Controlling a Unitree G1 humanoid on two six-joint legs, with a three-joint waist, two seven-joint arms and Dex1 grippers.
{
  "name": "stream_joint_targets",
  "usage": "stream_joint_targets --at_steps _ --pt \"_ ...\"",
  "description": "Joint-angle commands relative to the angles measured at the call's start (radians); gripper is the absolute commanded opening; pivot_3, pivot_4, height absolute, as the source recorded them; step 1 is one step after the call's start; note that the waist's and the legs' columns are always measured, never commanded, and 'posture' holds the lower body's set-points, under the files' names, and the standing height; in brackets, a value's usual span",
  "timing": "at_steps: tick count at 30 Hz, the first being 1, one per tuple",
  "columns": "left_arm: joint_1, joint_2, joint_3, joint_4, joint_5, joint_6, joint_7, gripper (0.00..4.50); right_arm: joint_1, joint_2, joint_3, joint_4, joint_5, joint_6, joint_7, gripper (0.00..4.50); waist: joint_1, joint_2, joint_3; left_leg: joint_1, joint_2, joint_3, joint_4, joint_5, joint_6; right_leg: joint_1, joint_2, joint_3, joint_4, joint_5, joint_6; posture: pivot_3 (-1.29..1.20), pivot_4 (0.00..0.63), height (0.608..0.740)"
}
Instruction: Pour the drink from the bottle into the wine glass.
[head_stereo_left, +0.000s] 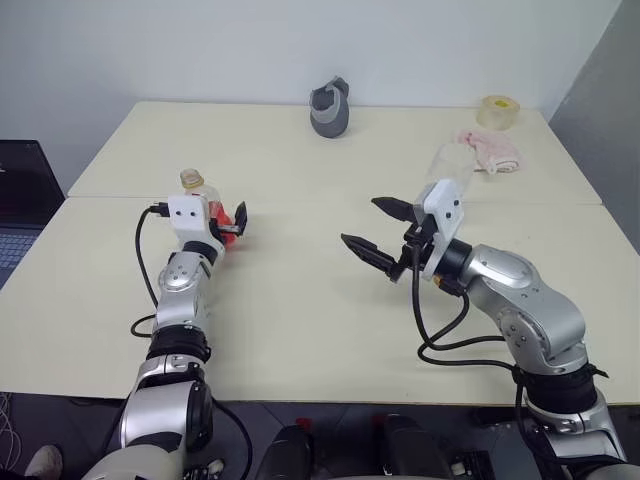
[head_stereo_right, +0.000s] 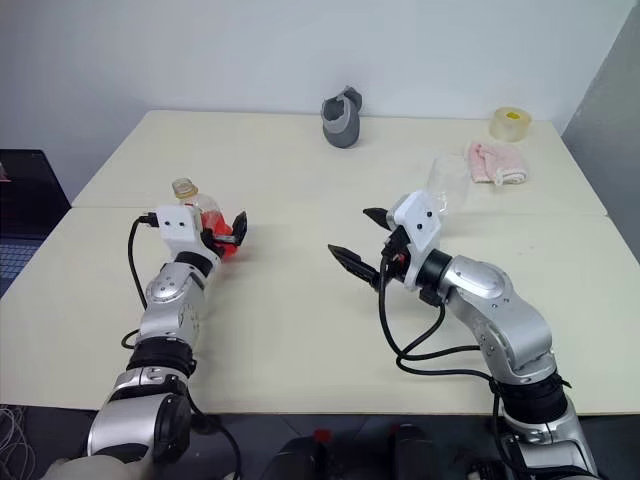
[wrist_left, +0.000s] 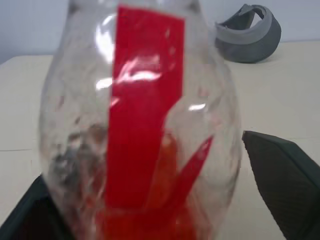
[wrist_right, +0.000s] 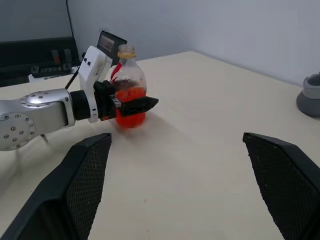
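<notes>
The bottle (wrist_right: 129, 92), clear with a red label and a yellow cap, stands upright on the table's left side. The red drink (wrist_left: 145, 220) fills only its base. My left gripper (head_stereo_left: 220, 218) is open around the bottle's belly; in the left wrist view one finger (wrist_left: 282, 185) stands clear of the plastic. The wine glass (head_stereo_left: 452, 165) stands to the right of the table's middle, just beyond my right wrist, which hides its stem. My right gripper (head_stereo_left: 360, 222) hovers open and empty near the table's middle, pointing toward the bottle.
A grey cup-like object (head_stereo_left: 330, 108) sits at the table's far edge. A roll of tape (head_stereo_left: 497, 110) and a pink cloth (head_stereo_left: 490, 150) lie at the far right. A dark laptop (head_stereo_left: 20, 200) stands off the table's left side.
</notes>
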Motion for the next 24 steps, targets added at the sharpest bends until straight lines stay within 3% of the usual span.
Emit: stream_joint_targets --at_steps 1,15,24 --pt "0.027 0.021 0.013 -0.099 -0.015 0.021 -0.002 4.48 -0.014 -0.006 -0.021 -0.045 0.004 -0.023 0.009 4.5 0.0 0.0 0.0 0.0 0.0 0.0 0.0 0.0 0.0 0.0 0.0 0.0 0.0 0.0 0.0 0.0 0.15 0.74" --pt "0.271 0.006 0.041 -0.549 -0.066 0.262 0.068 4.48 0.062 -0.018 -0.036 -0.084 0.007 -0.019 0.004 4.5 0.002 0.0 0.0 0.0 0.002 -0.001 0.0 0.0 0.0 0.0 -0.001 0.0 0.0 0.0 0.0 0.0 0.15 0.74" --pt "0.564 0.014 0.02 -1.014 -0.187 0.559 0.022 4.48 0.226 -0.08 -0.123 -0.124 -0.016 -0.003 -0.05 4.5 0.002 0.0 0.0 0.001 0.003 0.0 -0.001 -0.001 0.002 0.001 -0.001 0.001 -0.001 0.0 0.0 0.0 0.15 0.74"
